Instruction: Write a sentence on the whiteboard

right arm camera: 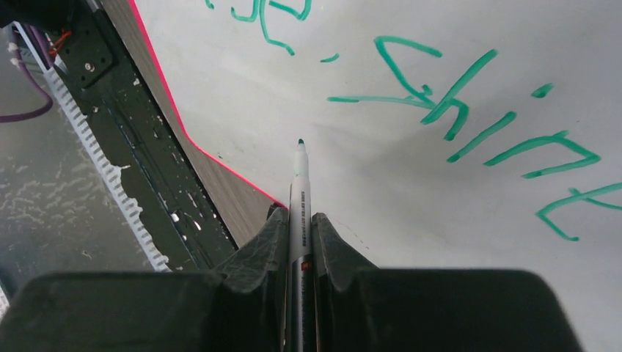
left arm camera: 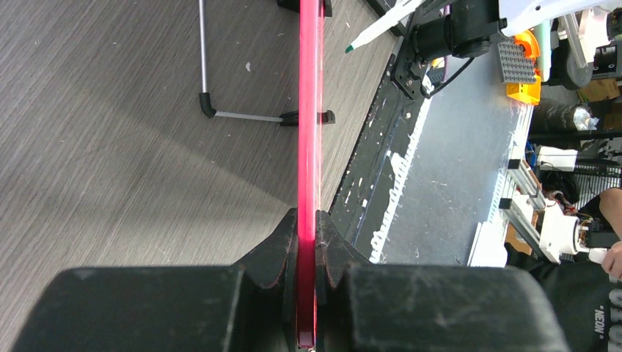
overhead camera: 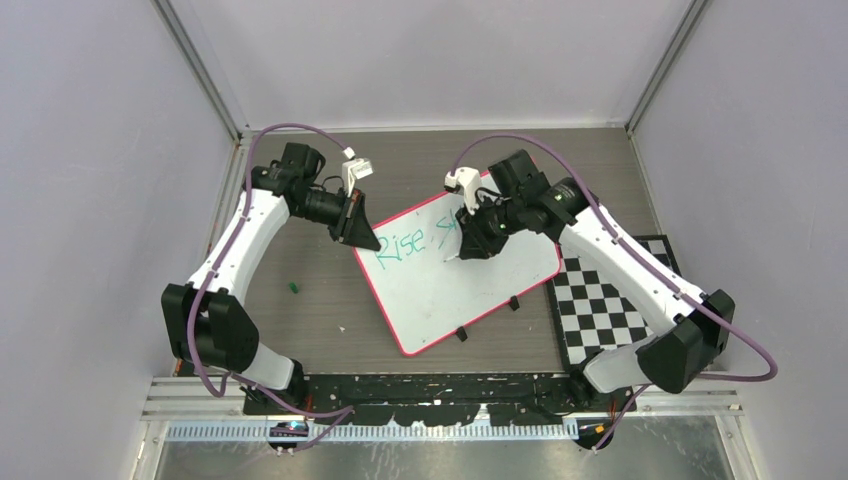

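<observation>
Teal-green sentence (right arm camera: 469,125), beginning "Rise, shin", is written on the whiteboard (overhead camera: 450,290) on the tabletop (overhead camera: 300,320). Board's pink rim is pinched by the left fingers (left arm camera: 286,235); marker (right arm camera: 300,183) is clamped in the right fingers (right arm camera: 275,235), tip below the writing.

Top view: bright, even, diffuse light from above. Soft shadows under both arms on grey wood-grain surface (overhead camera: 300,300). Sharp throughout.

Left wrist view: diagonal band of shade across the surface. Thin pink-red rim of large flat white whiteboard (left arm camera: 309,147) glowing, oversaturated. Black left end effector (left arm camera: 308,227) close to lens, soft, underexposed.

Right wrist view: whiteboard greying toward lower right. Teal-green handwritten sentence (right arm camera: 455,117) crisp. Slim white marker (right arm camera: 300,191) sharp at tip. Black right end effector (right arm camera: 299,227) blurred, dark.
</observation>
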Controlling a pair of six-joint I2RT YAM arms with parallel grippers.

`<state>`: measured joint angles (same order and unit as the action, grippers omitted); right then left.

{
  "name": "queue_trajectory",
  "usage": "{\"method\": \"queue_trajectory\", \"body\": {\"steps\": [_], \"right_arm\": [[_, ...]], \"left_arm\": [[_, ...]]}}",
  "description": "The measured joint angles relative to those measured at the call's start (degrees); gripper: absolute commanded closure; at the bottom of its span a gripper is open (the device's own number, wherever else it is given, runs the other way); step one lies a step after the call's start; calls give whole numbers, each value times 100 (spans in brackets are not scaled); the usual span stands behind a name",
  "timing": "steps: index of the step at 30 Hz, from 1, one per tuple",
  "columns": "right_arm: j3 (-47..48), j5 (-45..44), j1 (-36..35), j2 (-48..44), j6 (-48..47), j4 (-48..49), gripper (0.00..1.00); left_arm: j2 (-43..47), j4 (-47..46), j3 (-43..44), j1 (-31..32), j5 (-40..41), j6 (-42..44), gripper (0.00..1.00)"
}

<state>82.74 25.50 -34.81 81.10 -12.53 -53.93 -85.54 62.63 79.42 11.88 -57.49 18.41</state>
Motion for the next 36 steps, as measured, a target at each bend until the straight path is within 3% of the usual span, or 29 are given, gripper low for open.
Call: {"method": "queue_trajectory", "body": {"steps": [15, 23, 36], "right_arm": [[-975, 46, -566, -509, 570, 1331, 100], [-1377, -363, -1539, -546, 605, 1906, 100], [-1753, -1027, -2002, -553, 544, 2540, 100]], "left_arm": [[2, -2, 0, 0, 0, -2, 100], [2, -11, -4, 0, -2, -11, 100], [2, -24, -9, 0, -2, -22, 100]]}}
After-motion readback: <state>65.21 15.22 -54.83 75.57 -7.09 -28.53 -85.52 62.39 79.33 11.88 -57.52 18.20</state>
